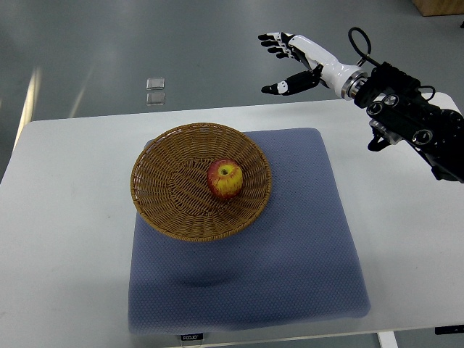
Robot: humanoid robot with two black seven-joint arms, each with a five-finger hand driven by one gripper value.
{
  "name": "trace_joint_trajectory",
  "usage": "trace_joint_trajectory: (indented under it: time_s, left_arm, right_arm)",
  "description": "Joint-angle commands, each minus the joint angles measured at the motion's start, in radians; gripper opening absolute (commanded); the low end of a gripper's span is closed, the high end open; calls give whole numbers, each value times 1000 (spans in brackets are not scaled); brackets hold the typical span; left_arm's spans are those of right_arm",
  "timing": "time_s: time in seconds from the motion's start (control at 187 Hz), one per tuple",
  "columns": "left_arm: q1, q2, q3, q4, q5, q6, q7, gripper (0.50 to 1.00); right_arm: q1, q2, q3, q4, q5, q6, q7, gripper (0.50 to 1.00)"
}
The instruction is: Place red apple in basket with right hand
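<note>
On the left the white table (65,217) is bare, and no left arm shows anywhere along that edge. Next comes the blue mat (290,268), spread over the table's middle, probably to cushion and steady whatever is set on it. The wicker basket (156,196) sits on the mat's far-left part, its left rim reaching just past the mat's edge. The red apple (225,179) lies inside the basket, a little right of the centre, stem hollow turned upward (its yellow patch faces the near side). It rests free, with nothing touching it, so the placing looks done.

Further right and far back, the right hand (290,61) hangs above the table's far edge, well apart from the basket. Its fingers are spread and relaxed, holding nothing, the palm turned toward the left. The black forearm behind it runs off the right edge, so the rest of the arm is cut off. Two small clear squares (155,90) on the floor beyond the table are too small to identify.
</note>
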Motion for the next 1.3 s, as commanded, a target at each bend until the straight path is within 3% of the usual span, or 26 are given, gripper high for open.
trace_joint_trajectory:
  time_s: [0.0, 0.005, 0.182, 0.577, 0.609, 1.293]
  left_arm:
    - [0, 0, 0, 1, 0, 0, 0, 1000]
    - [0, 0, 0, 1, 0, 0, 0, 1000]
    - [0, 0, 0, 1, 0, 0, 0, 1000]
    - [0, 0, 0, 1, 0, 0, 0, 1000]
    - [0, 0, 0, -1, 0, 0, 0, 1000]
    - [0, 0, 0, -1, 0, 0, 0, 1000]
  right_arm:
    - [-17, 0, 25, -14, 92, -3, 0, 911]
    - [-29, 0, 33, -45, 186, -3, 0, 911]
    - [-67, 9, 30, -105, 413, 0, -1, 911]
    - [-133, 38, 33, -111, 854, 41, -47, 911]
    - [-142, 46, 34, -111, 932, 81, -52, 913]
    - [-168, 83, 53, -117, 945, 83, -38, 917]
